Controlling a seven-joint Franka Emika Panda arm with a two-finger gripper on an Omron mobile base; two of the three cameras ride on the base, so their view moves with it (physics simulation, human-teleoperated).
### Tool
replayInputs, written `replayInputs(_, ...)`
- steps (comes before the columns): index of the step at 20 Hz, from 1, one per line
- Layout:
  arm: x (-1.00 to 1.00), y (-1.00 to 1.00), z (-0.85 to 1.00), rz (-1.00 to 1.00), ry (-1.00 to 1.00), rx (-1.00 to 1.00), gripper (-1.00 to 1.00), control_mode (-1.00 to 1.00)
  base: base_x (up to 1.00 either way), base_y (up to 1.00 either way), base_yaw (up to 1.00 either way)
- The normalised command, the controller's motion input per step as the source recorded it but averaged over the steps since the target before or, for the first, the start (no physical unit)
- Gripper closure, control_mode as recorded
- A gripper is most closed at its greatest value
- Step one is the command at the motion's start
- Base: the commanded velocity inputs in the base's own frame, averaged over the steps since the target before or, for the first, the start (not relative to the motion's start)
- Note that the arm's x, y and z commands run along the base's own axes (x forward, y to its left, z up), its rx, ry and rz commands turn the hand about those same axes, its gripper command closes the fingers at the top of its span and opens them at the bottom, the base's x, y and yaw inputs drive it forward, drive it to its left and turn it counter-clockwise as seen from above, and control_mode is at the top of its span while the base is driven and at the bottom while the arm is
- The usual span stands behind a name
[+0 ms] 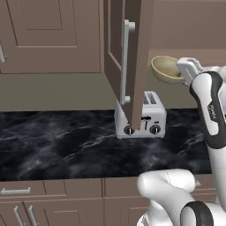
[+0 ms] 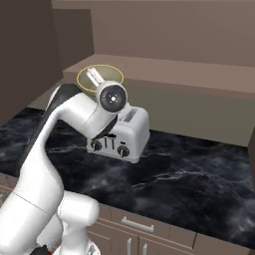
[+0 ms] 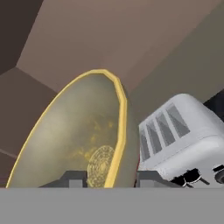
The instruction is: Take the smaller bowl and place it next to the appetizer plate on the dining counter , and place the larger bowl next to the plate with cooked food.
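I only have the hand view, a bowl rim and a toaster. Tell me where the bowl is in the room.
Observer: The smaller bowl is held up in the air beside the open cabinet door, above the toaster.
Operator: Confirm that the gripper has it.
Observer: The gripper is shut on its rim, one fingertip on each side of the wall.
Operator: Report what's under it.
Observer: A black marble counter, with the toaster standing on it; from the left base view the door hides the toaster's middle.
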Motion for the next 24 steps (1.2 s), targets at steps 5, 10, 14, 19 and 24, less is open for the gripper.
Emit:
replayInputs(5,-1.0,0.0,-0.83,0.09,0.22,-0.1,1.0,-1.0,0.0,0.0,0.0)
replayInputs(10,-0.93,0.2,-1.0,0.03,0.38,-0.21,1.0,-1.0,0.0,0.0,0.0)
replayInputs(14,-0.44,0.03,-0.58,0.01,0.04,-0.05,1.0,-1.0,0.0,0.0,0.0)
replayInputs(19,-0.25,-0.01,-0.22,0.0,-0.1,0.0,1.0,-1.0,0.0,0.0,0.0)
replayInputs(24,-0.19,0.0,-0.27,0.01,-0.02,0.0,1.0,-1.0,0.0,0.0,0.0)
